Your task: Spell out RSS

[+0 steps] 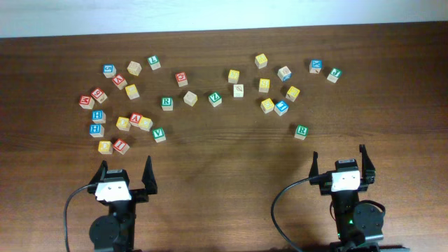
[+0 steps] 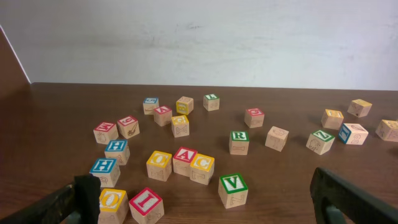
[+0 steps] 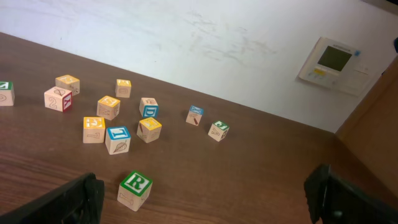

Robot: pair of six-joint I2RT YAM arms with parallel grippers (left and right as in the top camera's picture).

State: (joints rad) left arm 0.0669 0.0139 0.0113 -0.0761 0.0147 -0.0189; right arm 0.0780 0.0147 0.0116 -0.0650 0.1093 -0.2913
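Note:
A green-faced R cube [image 1: 301, 130] lies alone, just ahead and left of my right gripper [image 1: 339, 155]; in the right wrist view this R cube [image 3: 135, 188] sits beside the left finger. A second green R cube [image 1: 166, 103] lies mid-table, also seen as an R cube [image 2: 239, 140] in the left wrist view. Yellow-faced cubes [image 1: 267, 105] are scattered in both clusters; their letters are too small to read, so I cannot tell which are S. My left gripper [image 1: 126, 166] hangs near the front edge. Both grippers are open and hold nothing.
Red, blue, green and yellow letter cubes lie in a left cluster [image 1: 123, 123] and a right cluster [image 1: 281, 107]. A green V cube [image 2: 233, 188], a red I cube [image 2: 147, 203] and a yellow O cube [image 2: 112, 202] lie just ahead of the left gripper.

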